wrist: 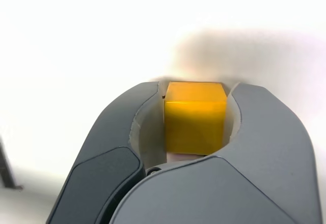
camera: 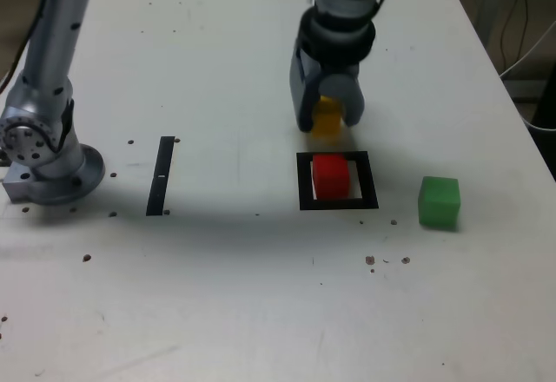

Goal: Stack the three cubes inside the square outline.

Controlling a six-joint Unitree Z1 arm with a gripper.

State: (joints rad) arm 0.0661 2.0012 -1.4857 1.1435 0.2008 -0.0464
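My gripper [camera: 328,120] points down at the table just behind the square outline [camera: 338,181], shut on the yellow cube [camera: 327,118]. In the wrist view the yellow cube [wrist: 195,115] fills the gap between both grey fingers [wrist: 265,132], which press on its sides. The red cube [camera: 330,176] sits inside the black outline. The green cube [camera: 439,200] rests on the table to the exterior view's right of the outline.
The arm's grey base [camera: 48,152] stands at the exterior view's left. A narrow black strip [camera: 162,175] lies between the base and the outline. Small dark specks dot the white table [camera: 261,295]. Cables hang past the table's right edge [camera: 530,43].
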